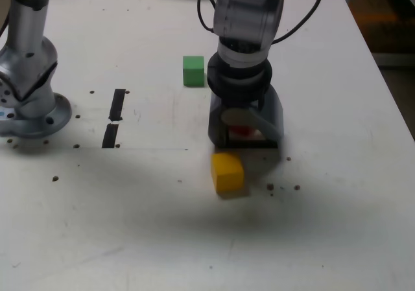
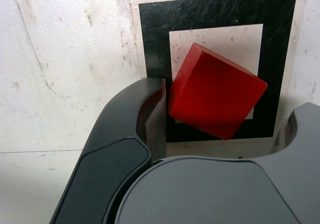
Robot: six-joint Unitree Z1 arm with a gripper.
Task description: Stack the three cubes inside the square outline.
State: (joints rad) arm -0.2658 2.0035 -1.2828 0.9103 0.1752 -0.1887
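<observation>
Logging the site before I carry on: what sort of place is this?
Probably a robotics lab or test bench: a robot arm over a marked white tabletop, with a black square outline.

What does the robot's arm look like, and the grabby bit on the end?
The arm is silvery grey, made of chunky rounded tubes with black bands between them, and a thin black cable loops beside it. The end effector has smooth, curved parts: one side is dark, almost black, and the other is lighter grey.
</observation>
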